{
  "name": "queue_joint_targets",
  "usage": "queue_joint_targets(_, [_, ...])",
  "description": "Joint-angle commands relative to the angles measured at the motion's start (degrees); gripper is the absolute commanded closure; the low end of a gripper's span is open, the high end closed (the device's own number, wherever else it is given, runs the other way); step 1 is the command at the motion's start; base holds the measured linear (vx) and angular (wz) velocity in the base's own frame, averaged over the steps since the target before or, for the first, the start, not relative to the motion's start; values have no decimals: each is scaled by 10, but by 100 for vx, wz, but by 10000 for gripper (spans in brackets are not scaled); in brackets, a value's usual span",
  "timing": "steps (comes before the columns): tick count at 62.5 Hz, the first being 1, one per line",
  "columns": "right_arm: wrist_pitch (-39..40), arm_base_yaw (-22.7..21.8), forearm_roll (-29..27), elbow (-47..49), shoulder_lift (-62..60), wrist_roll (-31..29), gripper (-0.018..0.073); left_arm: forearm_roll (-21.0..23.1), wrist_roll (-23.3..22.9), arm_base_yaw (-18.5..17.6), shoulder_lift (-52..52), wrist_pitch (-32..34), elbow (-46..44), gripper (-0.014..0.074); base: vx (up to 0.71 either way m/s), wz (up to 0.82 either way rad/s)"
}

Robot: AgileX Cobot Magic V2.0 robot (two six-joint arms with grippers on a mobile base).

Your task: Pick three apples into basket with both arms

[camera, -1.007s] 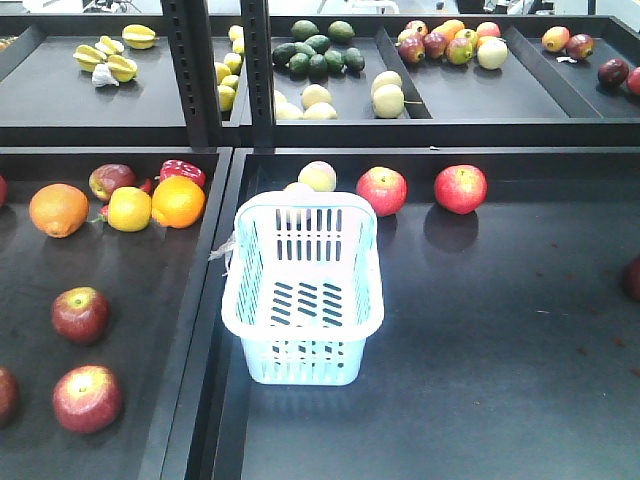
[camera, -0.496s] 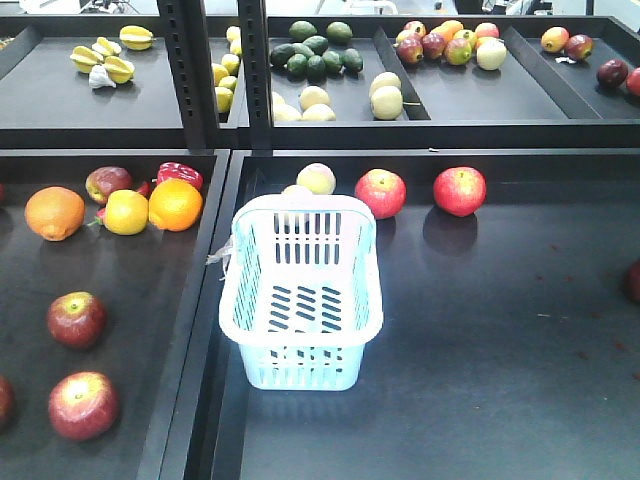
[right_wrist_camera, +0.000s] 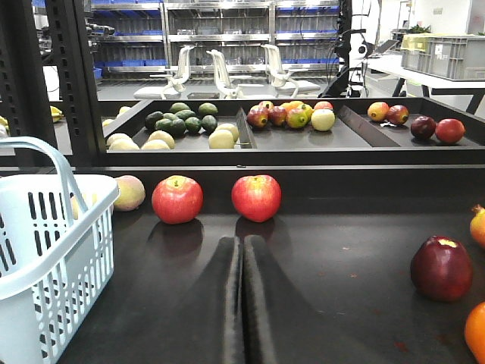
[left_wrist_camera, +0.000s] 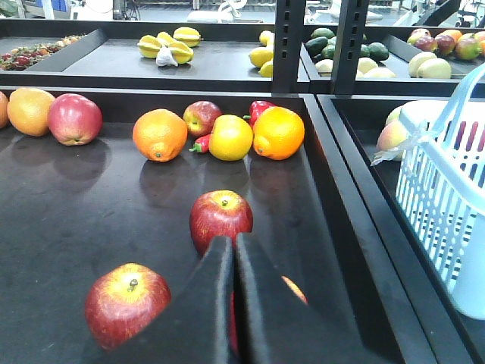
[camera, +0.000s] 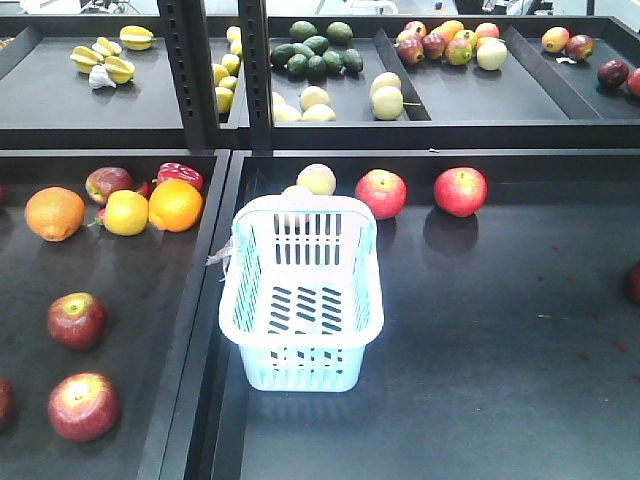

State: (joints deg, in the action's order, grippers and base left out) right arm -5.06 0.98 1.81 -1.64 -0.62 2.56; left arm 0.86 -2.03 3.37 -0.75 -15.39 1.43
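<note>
The pale blue basket [camera: 300,290] stands empty at the left end of the right tray; it also shows as the basket [left_wrist_camera: 447,189] and the basket [right_wrist_camera: 45,250]. In the left tray lie deep red apples [camera: 77,320], [camera: 83,405], with a third cut off at the frame edge [camera: 3,400]. My left gripper [left_wrist_camera: 233,241] is shut with nothing in it. Its tips sit just short of one apple [left_wrist_camera: 220,218], a second apple [left_wrist_camera: 126,303] lies to its left, and a third [left_wrist_camera: 295,290] is mostly hidden under its fingers. My right gripper [right_wrist_camera: 243,241] is shut and empty, pointing between two brighter red apples [right_wrist_camera: 177,199], [right_wrist_camera: 256,197]. Neither gripper shows in the front view.
Oranges [camera: 176,203], [camera: 55,213], a yellow fruit [camera: 126,212] and a red pepper [camera: 181,173] lie at the back of the left tray. Pale fruits [camera: 316,178] sit behind the basket. A dark red apple [right_wrist_camera: 441,267] lies to the right. A raised divider [camera: 205,330] separates the trays. An upper shelf [camera: 330,125] carries more fruit.
Between one second and half a second ago the whole scene slid slightly left in the front view. Nothing has moved since.
</note>
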Motion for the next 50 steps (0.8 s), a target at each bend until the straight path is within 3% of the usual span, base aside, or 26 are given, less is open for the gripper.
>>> queue_joint_targets(1, [40,-4,6,-8,-6,0,561,2,-2,0,-7,40,13,603,1,0])
queue_joint_targets(50, [40,-4,6,-8,-6,0,561,2,-2,0,-7,40,13,603,0,0])
